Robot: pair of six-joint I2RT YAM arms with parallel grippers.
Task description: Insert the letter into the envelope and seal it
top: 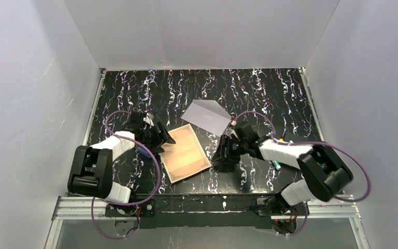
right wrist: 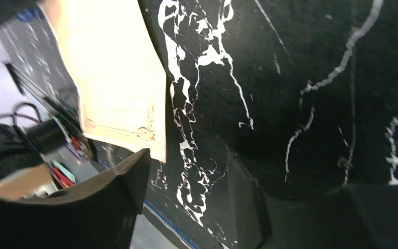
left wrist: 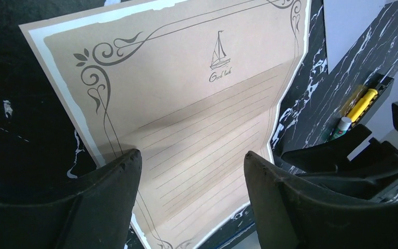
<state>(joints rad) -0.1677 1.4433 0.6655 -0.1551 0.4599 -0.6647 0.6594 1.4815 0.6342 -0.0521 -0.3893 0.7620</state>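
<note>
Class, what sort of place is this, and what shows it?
Likely a lab robot test booth: white walls enclose a black marbled table, with left arm and right arm bolted at its near edge.

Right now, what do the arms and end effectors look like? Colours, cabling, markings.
Both the left arm and right arm have bulky black joint housings with white link covers. A thin purple cable loops loosely along each one. The left end effector and right end effector are matte black, with two broad, rounded fingers. No markings or sleeves visible.

letter, script beneath sailboat drawing, seemingly "Good luck"
</note>
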